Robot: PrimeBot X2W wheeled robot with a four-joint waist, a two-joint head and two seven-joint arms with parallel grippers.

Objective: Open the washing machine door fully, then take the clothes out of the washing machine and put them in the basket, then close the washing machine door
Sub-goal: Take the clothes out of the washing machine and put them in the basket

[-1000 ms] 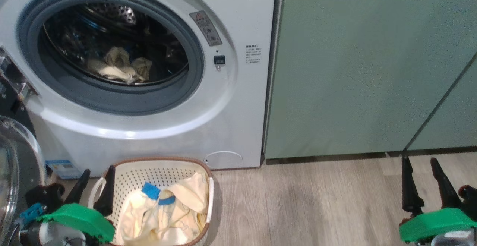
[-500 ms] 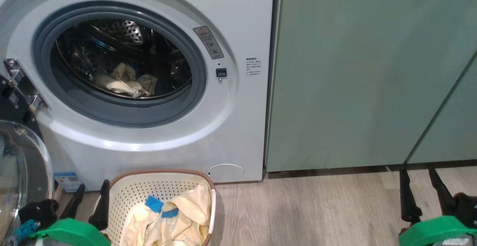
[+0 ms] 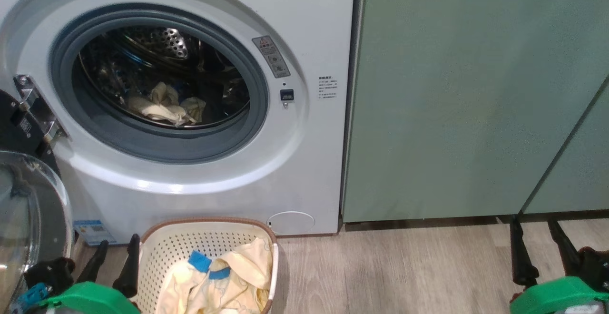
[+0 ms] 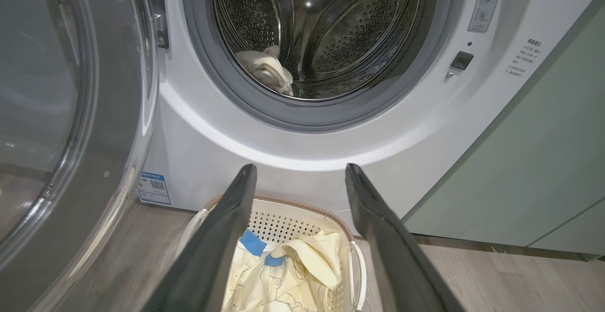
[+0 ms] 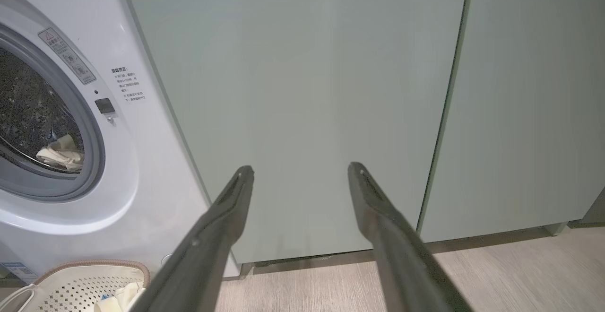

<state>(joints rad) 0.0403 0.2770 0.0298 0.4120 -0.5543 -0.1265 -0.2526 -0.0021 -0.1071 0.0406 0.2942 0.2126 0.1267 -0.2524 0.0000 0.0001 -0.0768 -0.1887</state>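
Clothes [image 4: 264, 68] in washing machine [image 4: 293, 151], beyond left fingers [image 4: 222, 236] spread empty near basket [image 4: 283, 222], right fingers [image 5: 392, 236] spread empty facing cabinet [image 5: 307, 90]

hd: high, fwd-down | L wrist: low, near washer [image 4: 302, 151] | R wrist: faces cabinets [image 5: 307, 90] | all share basket [image 3: 181, 245]

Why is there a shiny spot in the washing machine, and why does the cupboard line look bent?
Left wrist view: a light reflects as a bright spot on the steel drum. Head view: a glare streak runs along the washing machine below its opening. Right wrist view: the wide lens bows the cabinet seam.
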